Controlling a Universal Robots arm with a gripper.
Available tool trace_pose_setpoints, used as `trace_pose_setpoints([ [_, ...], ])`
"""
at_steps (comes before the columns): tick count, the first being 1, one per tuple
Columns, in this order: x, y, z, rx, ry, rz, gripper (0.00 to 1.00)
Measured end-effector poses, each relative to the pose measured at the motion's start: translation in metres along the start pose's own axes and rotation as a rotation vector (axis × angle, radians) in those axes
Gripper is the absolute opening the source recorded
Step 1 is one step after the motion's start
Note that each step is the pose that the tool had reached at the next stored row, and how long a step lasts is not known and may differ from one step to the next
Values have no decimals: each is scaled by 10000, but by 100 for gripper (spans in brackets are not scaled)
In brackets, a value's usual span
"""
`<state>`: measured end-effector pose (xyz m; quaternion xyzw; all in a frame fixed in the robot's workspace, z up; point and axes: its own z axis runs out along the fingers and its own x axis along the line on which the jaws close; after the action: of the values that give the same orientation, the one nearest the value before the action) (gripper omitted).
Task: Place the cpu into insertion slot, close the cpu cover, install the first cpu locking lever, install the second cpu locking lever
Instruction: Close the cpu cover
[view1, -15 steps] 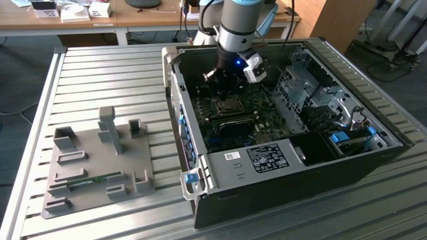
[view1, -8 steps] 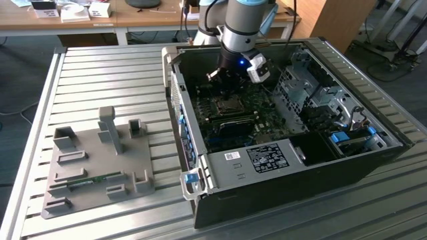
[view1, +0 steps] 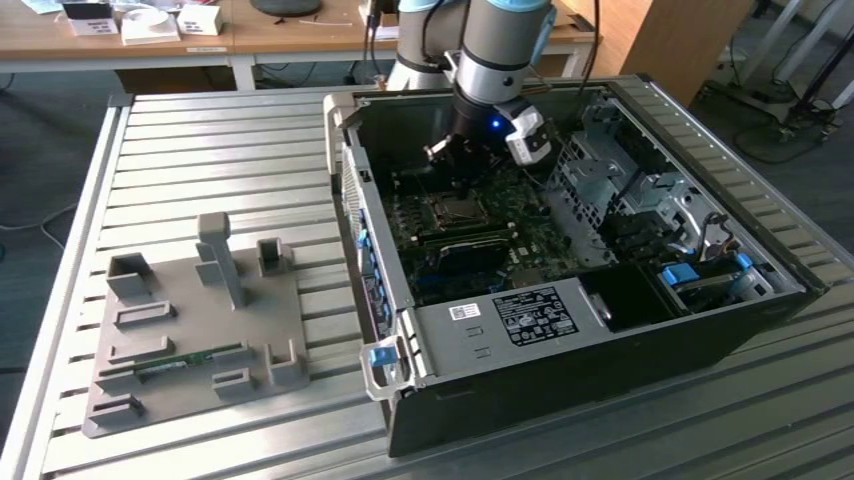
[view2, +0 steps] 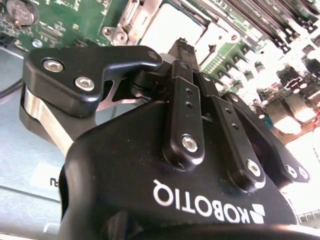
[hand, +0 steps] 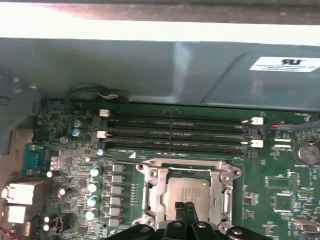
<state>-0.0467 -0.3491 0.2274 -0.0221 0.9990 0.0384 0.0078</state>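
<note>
The cpu (hand: 192, 189) lies flat in the insertion slot (view1: 455, 211) on the green motherboard, its silver top showing through the window of the cpu cover (hand: 154, 186). The cover lies flat over it. My gripper (hand: 185, 210) hangs just above the socket, its two thin fingertips pressed together with nothing between them. In the second wrist view the gripper (view2: 184, 49) points at the bright cpu (view2: 172, 25). In the exterior view the gripper (view1: 461, 162) reaches down into the open computer case. How the locking levers stand is unclear.
Long black memory slots (hand: 175, 132) run beside the socket, with the grey case wall (hand: 150, 65) behind them. A drive cage (view1: 627, 190) fills the case at the exterior view's right. A grey fixture plate (view1: 200, 320) sits on the slatted table at the exterior view's left.
</note>
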Motion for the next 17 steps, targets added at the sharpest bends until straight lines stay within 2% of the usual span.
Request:
trace_pose_setpoints([
  [12,-10,2,-21,-2,-1,-1,11],
  [13,-32,1,-21,0,0,0,11],
  [17,-36,1,-25,0,-1,0,11],
])
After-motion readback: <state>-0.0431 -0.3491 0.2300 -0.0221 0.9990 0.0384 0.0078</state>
